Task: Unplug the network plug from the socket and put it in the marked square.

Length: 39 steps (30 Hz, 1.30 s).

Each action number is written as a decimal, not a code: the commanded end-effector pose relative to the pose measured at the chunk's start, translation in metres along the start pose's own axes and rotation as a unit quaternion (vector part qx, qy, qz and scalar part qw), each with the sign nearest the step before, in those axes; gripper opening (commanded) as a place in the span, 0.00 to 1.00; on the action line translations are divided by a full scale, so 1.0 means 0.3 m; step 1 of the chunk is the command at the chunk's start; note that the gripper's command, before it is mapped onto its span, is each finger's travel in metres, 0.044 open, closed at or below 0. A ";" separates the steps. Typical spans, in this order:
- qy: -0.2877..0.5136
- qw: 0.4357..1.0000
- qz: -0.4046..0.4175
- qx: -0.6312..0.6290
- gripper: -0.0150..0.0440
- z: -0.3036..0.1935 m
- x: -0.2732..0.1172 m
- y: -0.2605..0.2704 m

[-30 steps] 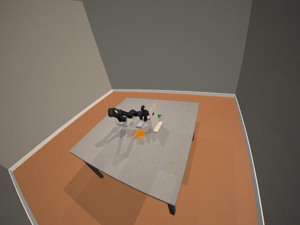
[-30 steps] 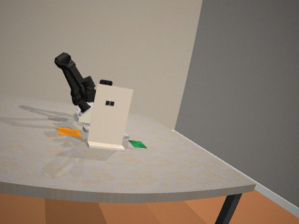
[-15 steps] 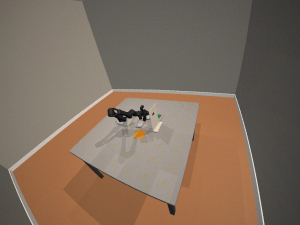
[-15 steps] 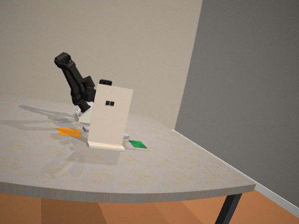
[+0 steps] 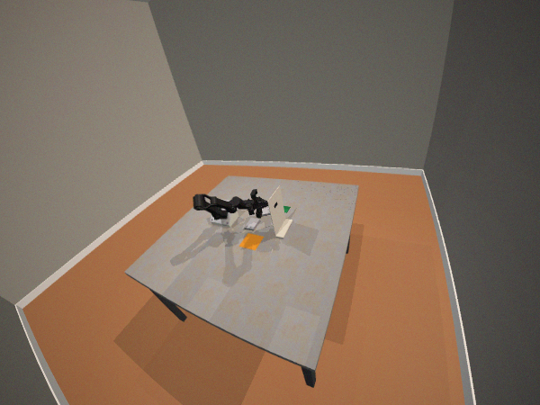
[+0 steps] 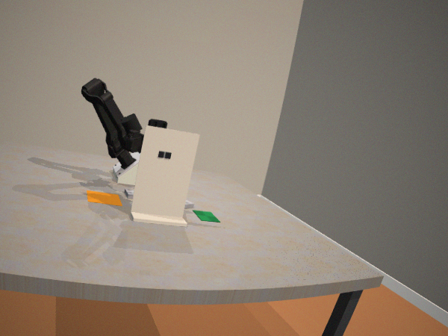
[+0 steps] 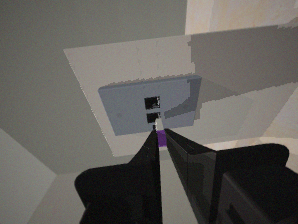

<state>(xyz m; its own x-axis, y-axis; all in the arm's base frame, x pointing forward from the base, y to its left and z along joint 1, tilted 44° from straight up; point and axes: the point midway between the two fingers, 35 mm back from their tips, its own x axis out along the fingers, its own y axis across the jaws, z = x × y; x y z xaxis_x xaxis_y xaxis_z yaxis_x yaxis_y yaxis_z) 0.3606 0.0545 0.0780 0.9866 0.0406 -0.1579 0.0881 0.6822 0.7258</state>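
The upright panel (image 5: 276, 213) (image 6: 166, 183) (image 7: 140, 62) stands on the table (image 5: 270, 292) (image 6: 243, 254), and the black arm (image 5: 229, 204) (image 6: 108, 112) reaches toward its socket side from a pale base (image 5: 219, 221) (image 6: 126, 176) set well apart from the panel. On that side the panel carries a blue-grey plate (image 7: 125, 110) with 2 dark openings, 1 above the other in the wrist view. The gripper (image 5: 266, 204) (image 7: 160, 133) is clenched on the plug (image 7: 161, 139), a small purple piece with a pale part toward the plate; its 2 black fingers stand almost together, just in front of the panel. The plug is at the lower opening in the wrist view, but the fingers cover so much of it that I can't tell how deep it sits or whether the tab is down. The exterior view shows the back of the panel, with 2 small dark squares (image 6: 164, 154) side by side on its upper half and a black part of the arm above its top edge. An orange square (image 5: 251, 241) (image 6: 104, 198) lies flat on the table near 1 side edge of the panel, and a green square (image 5: 286, 209) (image 6: 206, 216) lies flat near the opposite side edge. The plug is at the panel, away from both coloured squares.
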 end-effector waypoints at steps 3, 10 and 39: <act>0.000 1.000 0.000 0.001 0.25 -0.004 -0.015 0.001; 0.000 1.000 0.000 0.002 0.25 -0.009 -0.029 0.001; 0.000 1.000 0.000 0.002 0.25 -0.026 -0.087 0.000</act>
<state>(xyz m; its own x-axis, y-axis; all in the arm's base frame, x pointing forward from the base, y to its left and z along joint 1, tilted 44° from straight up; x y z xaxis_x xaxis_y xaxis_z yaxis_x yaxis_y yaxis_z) 0.3366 0.0585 0.0768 0.9864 0.0402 -0.1593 0.0893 0.6825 0.7254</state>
